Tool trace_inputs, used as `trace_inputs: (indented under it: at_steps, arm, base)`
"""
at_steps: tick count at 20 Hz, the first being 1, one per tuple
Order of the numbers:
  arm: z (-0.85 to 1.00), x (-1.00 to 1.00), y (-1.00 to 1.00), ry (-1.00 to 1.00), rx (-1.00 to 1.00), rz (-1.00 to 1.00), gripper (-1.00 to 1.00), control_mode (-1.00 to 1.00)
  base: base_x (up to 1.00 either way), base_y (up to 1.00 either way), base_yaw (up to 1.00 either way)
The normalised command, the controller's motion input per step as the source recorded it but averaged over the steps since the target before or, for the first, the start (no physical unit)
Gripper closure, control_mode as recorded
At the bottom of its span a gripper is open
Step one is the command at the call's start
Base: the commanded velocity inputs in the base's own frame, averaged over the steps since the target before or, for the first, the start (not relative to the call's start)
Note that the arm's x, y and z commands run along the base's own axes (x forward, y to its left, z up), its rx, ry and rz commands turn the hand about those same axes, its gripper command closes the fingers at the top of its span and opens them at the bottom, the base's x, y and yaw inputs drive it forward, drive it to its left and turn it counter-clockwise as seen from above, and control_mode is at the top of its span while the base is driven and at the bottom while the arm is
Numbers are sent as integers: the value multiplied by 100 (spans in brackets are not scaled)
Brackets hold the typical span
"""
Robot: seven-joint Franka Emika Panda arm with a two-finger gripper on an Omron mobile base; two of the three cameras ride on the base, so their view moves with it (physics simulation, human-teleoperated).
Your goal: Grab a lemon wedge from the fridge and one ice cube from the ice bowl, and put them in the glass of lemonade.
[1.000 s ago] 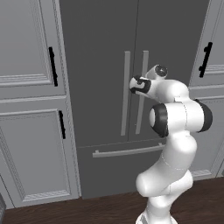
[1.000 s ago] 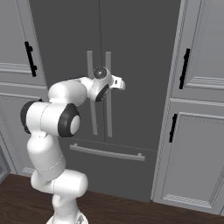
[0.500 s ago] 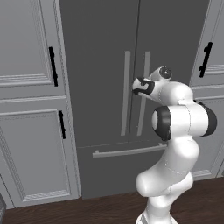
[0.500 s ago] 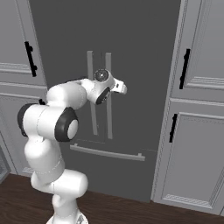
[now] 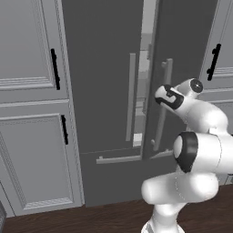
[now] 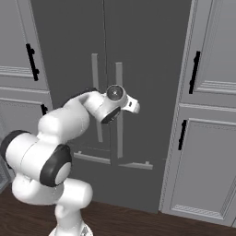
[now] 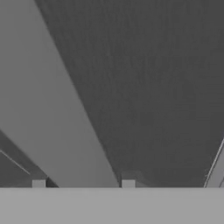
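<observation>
fridge (image 5: 104, 91) right door cracked open, light shelves visible in the gap. gripper (image 5: 163, 96) at the right bar handle (image 5: 162, 104); jaw state unclear, can't tell if it's clamped on it.

We count one fridge (image 5: 104, 91) with two long bar handles (image 5: 131, 95), and four black cabinet handles (image 5: 54, 68) at nine and three o'clock.
</observation>
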Motion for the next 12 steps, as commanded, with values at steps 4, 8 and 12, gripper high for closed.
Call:
trace_inputs:
  at_steps: [4,8,12]
  arm:
    - [17,-100,-100,-1,15,-5,100,-100]
    - [21,-100,-100,0,15,-6,100,-100]
    - [37,-54,-88,6,8,-15,-100,-100]
  base:
    - [0,0,0]
    - [0,0,0]
    - [0,0,0]
